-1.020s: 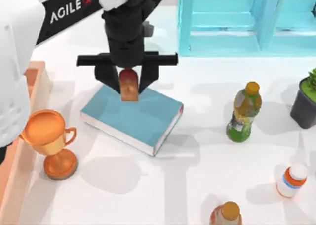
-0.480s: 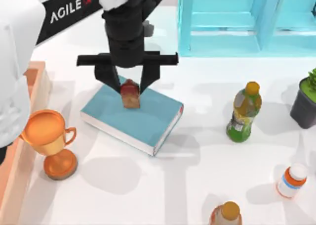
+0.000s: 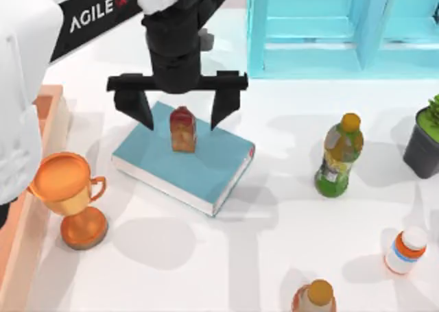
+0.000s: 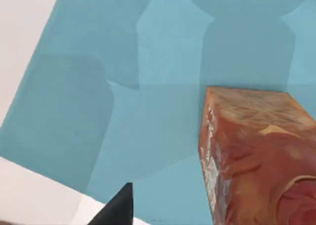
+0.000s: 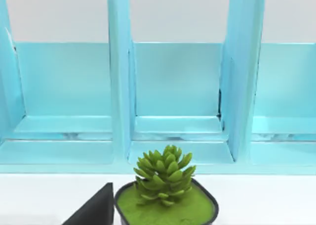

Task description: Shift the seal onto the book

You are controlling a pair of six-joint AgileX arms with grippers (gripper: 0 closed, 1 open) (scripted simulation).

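The seal (image 3: pixel 182 129), an orange-brown block with a dark red rounded top, stands upright on the teal-blue book (image 3: pixel 206 168), near the book's far edge. My left gripper (image 3: pixel 180 112) hangs open right over it, one black finger on each side and neither touching it. In the left wrist view the seal (image 4: pixel 252 151) rests on the book cover (image 4: pixel 123 86), with one fingertip (image 4: pixel 116 210) well apart from it. My right arm is parked, and its wrist view faces the potted plant (image 5: pixel 165 178).
A copper trophy (image 3: pixel 68 195) stands left of the book, beside an orange tray (image 3: pixel 42 113). To the right are a green bottle (image 3: pixel 339 154), a white bottle (image 3: pixel 405 250), another bottle (image 3: pixel 314 297) and the potted plant (image 3: pixel 425 137). A light-blue shelf (image 3: pixel 343 24) lines the back.
My left gripper lowered the seal onto the book and spread its fingers, letting it go. The seal now stands free on the cover.
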